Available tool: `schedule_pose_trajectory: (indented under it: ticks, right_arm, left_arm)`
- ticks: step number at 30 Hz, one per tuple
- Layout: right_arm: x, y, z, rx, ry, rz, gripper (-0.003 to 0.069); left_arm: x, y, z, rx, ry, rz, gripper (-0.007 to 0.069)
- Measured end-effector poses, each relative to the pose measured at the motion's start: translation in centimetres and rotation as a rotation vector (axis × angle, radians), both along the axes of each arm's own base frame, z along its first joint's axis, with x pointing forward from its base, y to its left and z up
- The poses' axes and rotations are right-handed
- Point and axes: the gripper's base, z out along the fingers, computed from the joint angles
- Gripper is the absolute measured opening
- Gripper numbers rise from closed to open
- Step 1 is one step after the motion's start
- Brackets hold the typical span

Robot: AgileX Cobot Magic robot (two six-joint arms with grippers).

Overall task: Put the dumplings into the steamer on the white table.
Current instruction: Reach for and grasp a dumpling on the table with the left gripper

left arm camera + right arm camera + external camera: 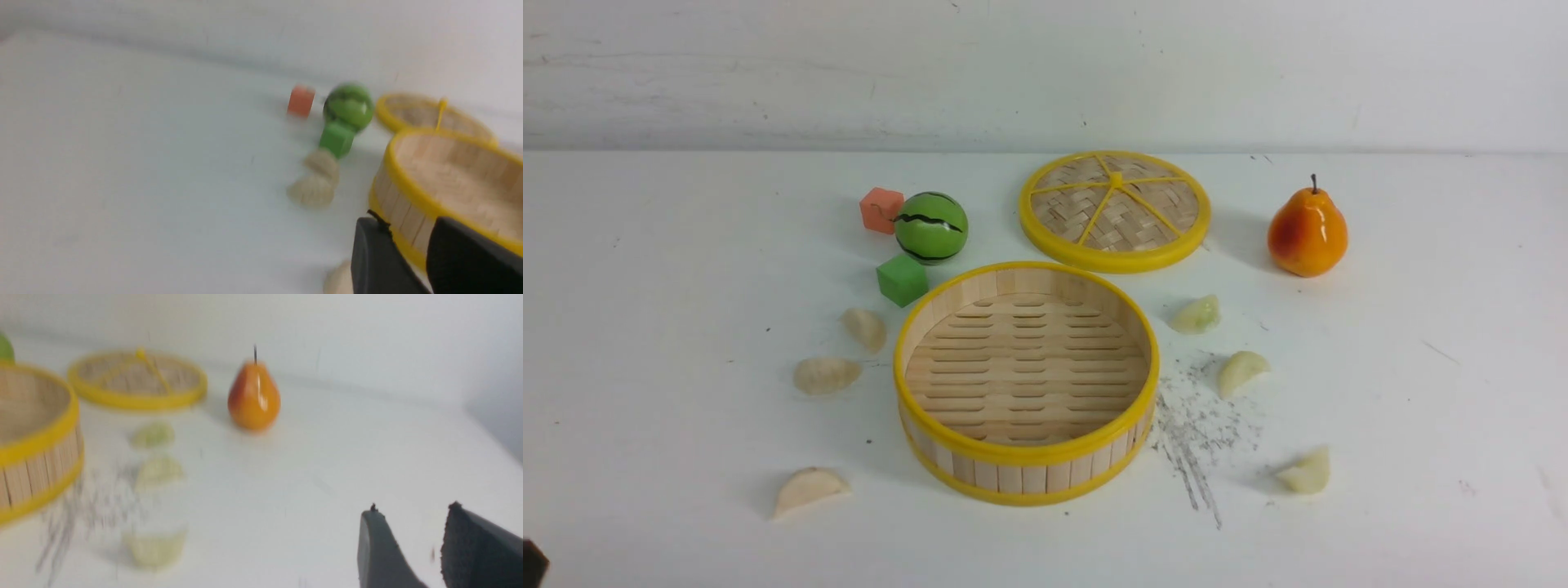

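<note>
**Steamer empty, first pick pending**

All six dumplings (826, 375) lie on the tabletop (645, 269), three either side of the steamer (1025, 453). Left claw (402, 224) and right claw (412, 510) both gape, holding nothing. Likely step: approaching a first dumpling. Next, a claw must lower astride one crescent and close gently without nudging it away.

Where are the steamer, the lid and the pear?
steamer (1023, 478), front view, near slatted wall.
lid (1115, 216), front view, woven panel.
pear (1307, 233), front view, middle of body.
</note>
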Motion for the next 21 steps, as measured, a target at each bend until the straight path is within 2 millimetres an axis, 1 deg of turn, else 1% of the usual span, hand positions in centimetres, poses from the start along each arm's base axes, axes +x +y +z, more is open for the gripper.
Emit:
schedule_pose_trajectory:
  ticks: [2,4,5,6,8,11,14,16,17,19,21]
  right_arm:
    - [-0.2,0.2,1.6,0.003,-0.175,0.018,0.0239]
    - [-0.4,0.3,2.4,0.02,-0.272,0.032,0.0239]
    - [-0.7,0.3,3.2,0.046,-0.356,0.048,0.0239]
    - [-0.8,0.4,3.6,0.073,-0.405,0.06,0.0239]
    - [-1.1,0.4,4.0,0.119,-0.46,0.081,0.0239]
    - [-1.3,0.5,4.5,0.232,-0.508,0.124,0.0239]
    - [-1.7,0.5,5.0,0.401,-0.573,0.198,0.0239]
    - [-2.0,0.5,5.4,0.471,-0.613,0.228,0.0238]
    - [-2.0,0.5,5.4,0.476,-0.614,0.229,0.0237]
    - [-2.2,0.4,6.6,0.503,-0.64,0.24,0.0218]
    - [-2.2,0.5,8.2,0.491,-0.642,0.242,0.0183]
  left_arm:
    - [-0.1,0.0,1.2,-0.011,-0.135,-0.002,0.0192]
    - [-0.3,0.0,1.9,-0.017,-0.207,-0.003,0.0195]
    - [-0.4,0.0,2.4,-0.023,-0.265,-0.004,0.0196]
    - [-0.5,0.0,2.8,-0.038,-0.308,-0.007,0.0196]
    - [-0.7,0.0,3.3,-0.068,-0.366,-0.014,0.0197]
    - [-1.2,0.1,4.2,-0.167,-0.469,-0.04,0.0201]
    - [-1.6,0.2,4.9,-0.304,-0.543,-0.078,0.0197]
    - [-1.8,0.3,5.6,-0.38,-0.559,-0.099,0.0171]
    - [-1.8,0.3,5.6,-0.385,-0.553,-0.1,0.0167]
    - [-2.4,0.3,8.2,-0.394,-0.541,-0.105,0.0086]
    - [-2.9,0.3,11.3,-0.358,-0.525,-0.093,0.0013]
